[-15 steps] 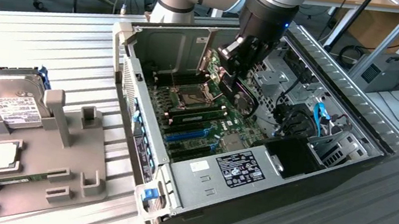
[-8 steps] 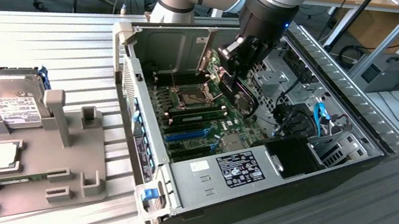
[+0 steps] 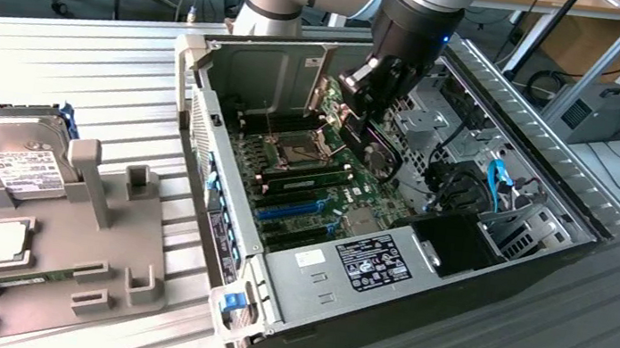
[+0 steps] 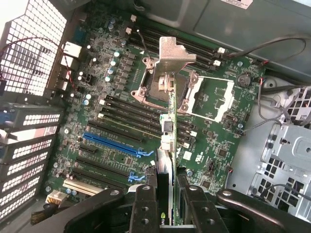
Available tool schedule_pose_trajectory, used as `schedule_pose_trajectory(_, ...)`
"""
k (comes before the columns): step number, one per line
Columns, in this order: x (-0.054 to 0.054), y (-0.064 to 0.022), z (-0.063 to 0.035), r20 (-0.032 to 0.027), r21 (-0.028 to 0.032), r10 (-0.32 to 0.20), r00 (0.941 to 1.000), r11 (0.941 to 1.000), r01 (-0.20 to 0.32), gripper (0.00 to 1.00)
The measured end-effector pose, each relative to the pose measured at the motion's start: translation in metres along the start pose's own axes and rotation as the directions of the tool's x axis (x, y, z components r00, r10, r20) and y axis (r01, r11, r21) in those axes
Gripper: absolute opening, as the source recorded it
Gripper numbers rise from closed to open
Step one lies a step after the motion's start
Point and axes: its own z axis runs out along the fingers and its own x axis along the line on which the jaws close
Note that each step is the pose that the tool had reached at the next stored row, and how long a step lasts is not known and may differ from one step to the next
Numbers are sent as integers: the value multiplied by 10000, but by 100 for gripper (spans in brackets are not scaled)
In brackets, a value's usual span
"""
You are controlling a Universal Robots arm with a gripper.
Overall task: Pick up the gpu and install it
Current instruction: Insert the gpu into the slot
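upper centre of the exterior view, the gripper (image 3: 364,109) clamps the gpu (image 4: 167,131) edge-on over the motherboard (image 4: 218,141); insertion step, card not yet seated.

a ribbed metal table (image 3: 97,65) of long parallel slats carries everything. an open computer case (image 3: 200,137) lies on its side on it, toward the exterior view's right, with its open face turned up. just beside the case, toward the exterior view's left, a flat grey holder (image 3: 75,274) with upright posts and shallow pockets lies on the slats. a hard drive (image 3: 12,157) in a blue frame sits at the holder's far end; whether it rests on the slats or on the holder cannot be told.
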Motion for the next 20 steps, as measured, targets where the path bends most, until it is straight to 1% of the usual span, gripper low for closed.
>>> schedule_pose_trajectory(20,0,0,0,-10,-6,-256,9997,9997,256,26)
